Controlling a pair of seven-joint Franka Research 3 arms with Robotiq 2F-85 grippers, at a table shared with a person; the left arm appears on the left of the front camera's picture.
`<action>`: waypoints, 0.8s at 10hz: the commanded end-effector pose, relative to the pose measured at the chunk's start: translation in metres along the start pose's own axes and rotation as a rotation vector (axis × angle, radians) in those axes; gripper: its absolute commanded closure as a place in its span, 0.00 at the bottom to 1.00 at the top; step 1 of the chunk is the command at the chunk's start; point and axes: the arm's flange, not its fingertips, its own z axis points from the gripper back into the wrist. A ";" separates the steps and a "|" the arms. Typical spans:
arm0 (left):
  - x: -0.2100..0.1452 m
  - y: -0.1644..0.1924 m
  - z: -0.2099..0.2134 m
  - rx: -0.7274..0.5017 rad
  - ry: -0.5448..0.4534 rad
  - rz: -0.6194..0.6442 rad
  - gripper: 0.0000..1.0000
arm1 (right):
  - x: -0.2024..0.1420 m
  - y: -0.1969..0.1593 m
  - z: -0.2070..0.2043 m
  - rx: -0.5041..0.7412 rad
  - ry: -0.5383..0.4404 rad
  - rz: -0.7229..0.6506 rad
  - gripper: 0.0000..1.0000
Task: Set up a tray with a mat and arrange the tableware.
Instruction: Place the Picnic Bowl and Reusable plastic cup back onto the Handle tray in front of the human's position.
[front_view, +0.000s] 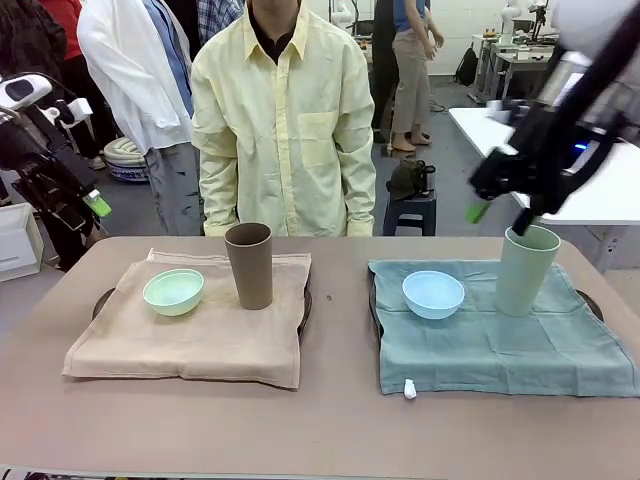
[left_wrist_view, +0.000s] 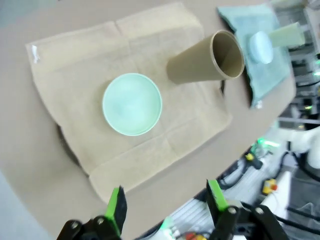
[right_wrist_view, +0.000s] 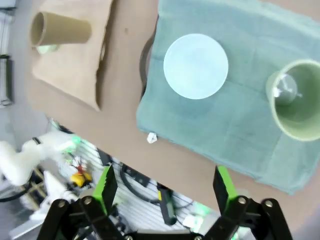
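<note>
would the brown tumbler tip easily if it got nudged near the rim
Probably yes: the brown tumbler is tall with a narrower base, and it stands on a soft tan mat. It looks empty, so likely light.

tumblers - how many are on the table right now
2. The brown tumbler stands on the tan mat beside the mint bowl; the pale green tumbler stands on the teal mat.

on the surface (front_view: 330, 420), two mats lie side by side. on the left mat (front_view: 200, 340) a bowl (front_view: 173, 291) sits left of a tumbler (front_view: 249, 265); likewise on the right mat (front_view: 500, 345), bowl (front_view: 433, 294) left of tumbler (front_view: 526, 270).
</note>
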 end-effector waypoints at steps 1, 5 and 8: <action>0.013 0.024 0.020 -0.150 -0.026 0.055 0.15 | -0.033 -0.037 0.012 0.191 -0.092 0.034 0.00; 0.006 0.064 0.044 -0.340 -0.077 0.213 0.15 | -0.067 -0.099 0.040 0.438 -0.166 0.032 0.00; -0.005 0.083 0.056 -0.413 -0.086 0.281 0.15 | -0.104 -0.147 0.059 0.517 -0.212 -0.049 0.00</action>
